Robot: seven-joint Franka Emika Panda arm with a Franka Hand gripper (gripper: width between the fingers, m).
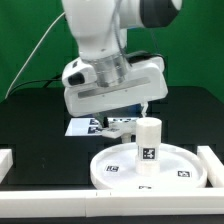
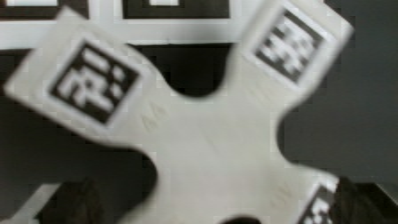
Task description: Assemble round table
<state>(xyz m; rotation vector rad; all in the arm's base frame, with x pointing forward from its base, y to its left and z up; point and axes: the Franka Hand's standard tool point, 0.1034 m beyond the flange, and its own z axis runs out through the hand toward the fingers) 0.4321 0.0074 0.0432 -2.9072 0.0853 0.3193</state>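
The white round disc (image 1: 112, 176) lies flat at the front, tags on its face. The short thick cylinder leg (image 1: 149, 142) stands upright in its middle. The flat base piece (image 1: 121, 122) lies on the black table just behind the disc. In the wrist view the base piece (image 2: 205, 130) fills the picture, its tagged lobes spreading out. My gripper (image 1: 136, 110) is low over it. In the wrist view my gripper (image 2: 214, 205) is open, with one dark finger (image 2: 68, 200) on each side of the piece's narrow middle. The left finger stands apart from the piece.
The marker board (image 1: 84, 127) lies beside the base piece, at the exterior view's left, and also shows in the wrist view (image 2: 160, 12). White border rails run along the front (image 1: 45, 184) and the exterior view's right (image 1: 213, 166). A green backdrop stands behind.
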